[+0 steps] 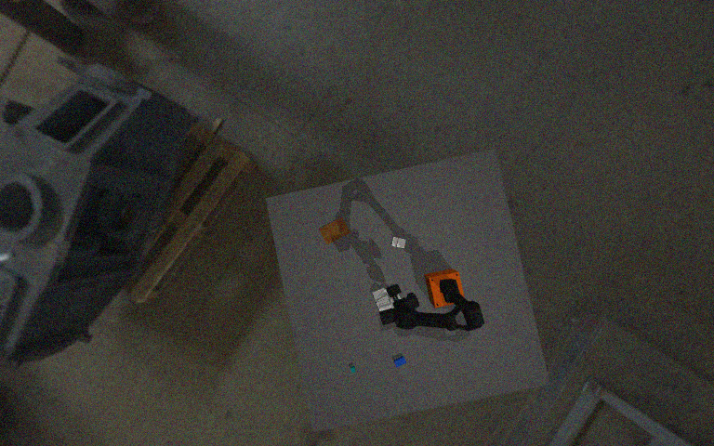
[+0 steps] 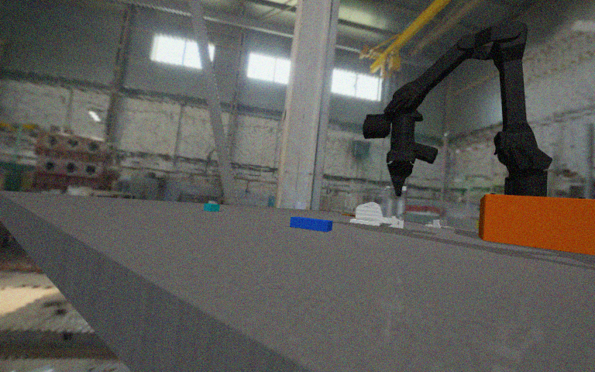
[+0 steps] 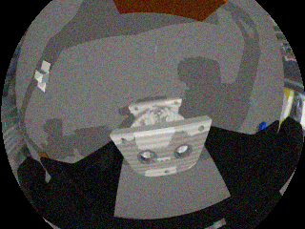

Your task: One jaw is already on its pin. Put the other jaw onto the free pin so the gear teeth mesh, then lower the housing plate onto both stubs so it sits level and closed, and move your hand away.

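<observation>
My gripper [image 2: 398, 189] [image 1: 391, 295] points straight down and is shut on the grey housing plate [image 3: 162, 147] [image 2: 393, 204], gripping it by its side edges. The plate has two round holes and hangs level a little above the white base [image 3: 156, 114] [image 2: 370, 213] [image 1: 382, 299]. In the wrist view the base shows just behind the plate's far edge, with toothed jaw parts lying on it. The plate hides the base's near part and the pins. I cannot tell whether the teeth mesh.
The arm stands on an orange box [image 1: 432, 286] [image 2: 534, 221] [image 3: 167, 7]. On the grey table [image 1: 473, 210] lie a blue block [image 1: 399, 360] [image 2: 310, 223], a small teal piece [image 1: 351, 368] [image 2: 211, 207], a small white part [image 1: 398, 242] [image 3: 42, 76] and a brown-orange block [image 1: 334, 229].
</observation>
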Robot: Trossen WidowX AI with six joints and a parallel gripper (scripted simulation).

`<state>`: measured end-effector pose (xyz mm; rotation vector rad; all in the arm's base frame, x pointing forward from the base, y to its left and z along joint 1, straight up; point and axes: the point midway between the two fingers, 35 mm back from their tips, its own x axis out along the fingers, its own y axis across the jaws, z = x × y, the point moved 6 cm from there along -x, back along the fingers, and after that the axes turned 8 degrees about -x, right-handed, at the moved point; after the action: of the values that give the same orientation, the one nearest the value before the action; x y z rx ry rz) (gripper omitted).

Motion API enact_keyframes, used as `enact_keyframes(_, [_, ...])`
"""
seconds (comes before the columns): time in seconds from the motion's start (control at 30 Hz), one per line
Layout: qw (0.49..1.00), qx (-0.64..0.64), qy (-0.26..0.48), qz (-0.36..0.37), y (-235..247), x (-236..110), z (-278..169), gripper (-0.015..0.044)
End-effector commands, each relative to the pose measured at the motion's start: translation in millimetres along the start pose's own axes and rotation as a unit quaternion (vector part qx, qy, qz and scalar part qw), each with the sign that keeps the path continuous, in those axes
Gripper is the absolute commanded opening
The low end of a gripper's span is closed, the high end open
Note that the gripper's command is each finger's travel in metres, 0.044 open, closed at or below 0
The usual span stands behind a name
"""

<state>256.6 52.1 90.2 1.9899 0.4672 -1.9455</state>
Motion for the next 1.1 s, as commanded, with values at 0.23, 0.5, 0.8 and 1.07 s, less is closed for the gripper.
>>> enact_keyframes(0.23, [1.0, 0.003, 0.002, 0.0, 0.0, -0.3, -0.3, 0.0351])
enact_keyframes(0.5, [1.0, 0.003, 0.002, 0.0, 0.2, 5.5, -1.0, 0.0351])
enact_keyframes(0.8, [1.0, 0.002, 0.002, 0.0, 0.4, 20.4, -2.0, 0.0351])
enact_keyframes(1.07, [1.0, 0.002, 0.002, 0.0, 0.5, 33.5, -2.2, 0.0351])
